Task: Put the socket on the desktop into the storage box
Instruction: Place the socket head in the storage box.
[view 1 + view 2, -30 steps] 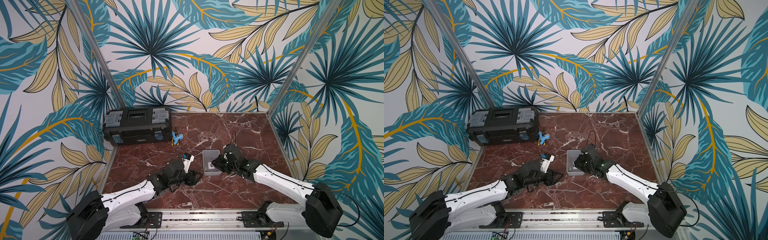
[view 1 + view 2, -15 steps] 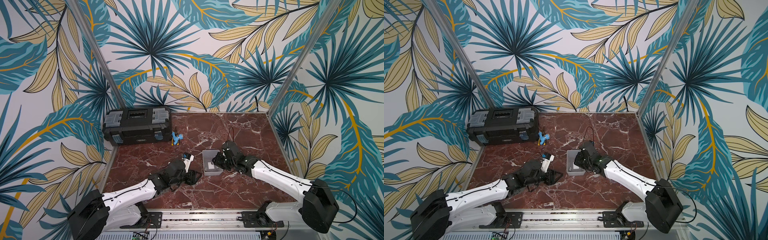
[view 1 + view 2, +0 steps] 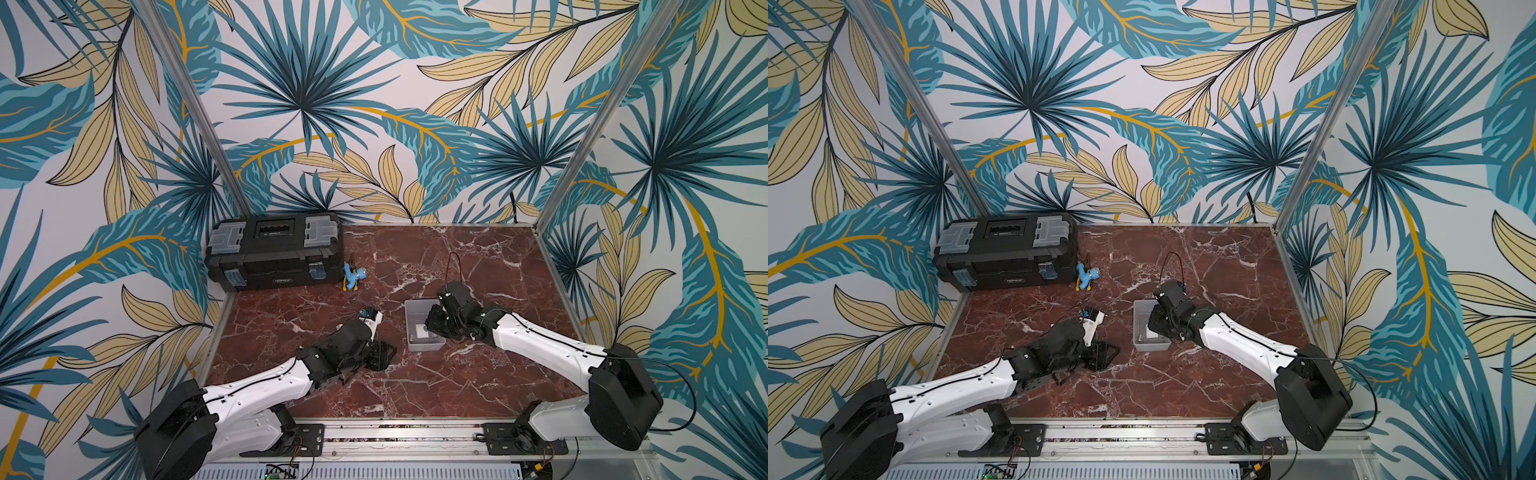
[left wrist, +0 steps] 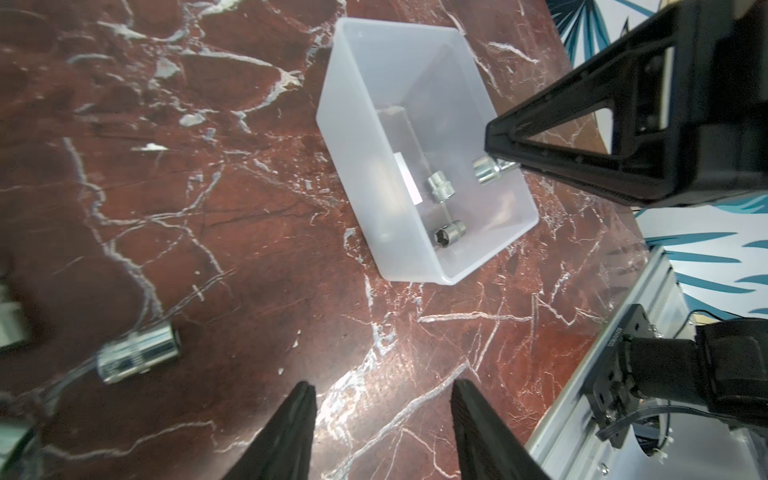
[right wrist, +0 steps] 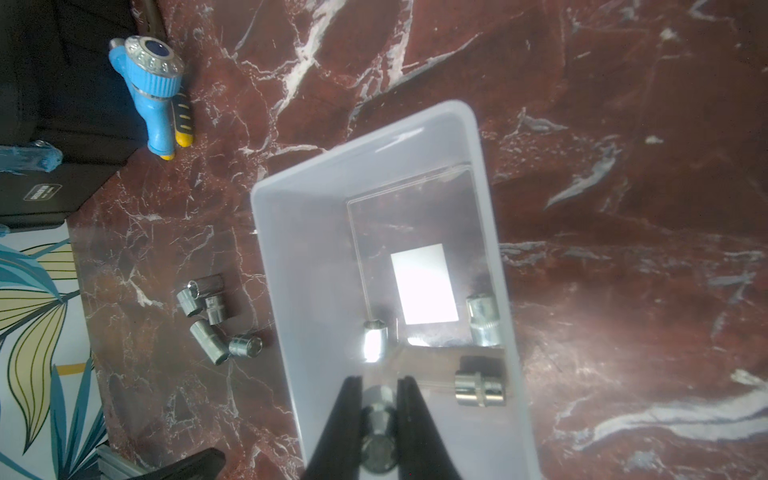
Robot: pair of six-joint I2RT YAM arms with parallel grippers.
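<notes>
Over the storage box, one socket tight between right pincer tips.

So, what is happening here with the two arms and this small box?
The right gripper is shut on a socket and holds it over the open storage box, where other sockets already lie. The left gripper is open and empty over the desktop. More sockets lie loose on the desktop beside the box.
</notes>
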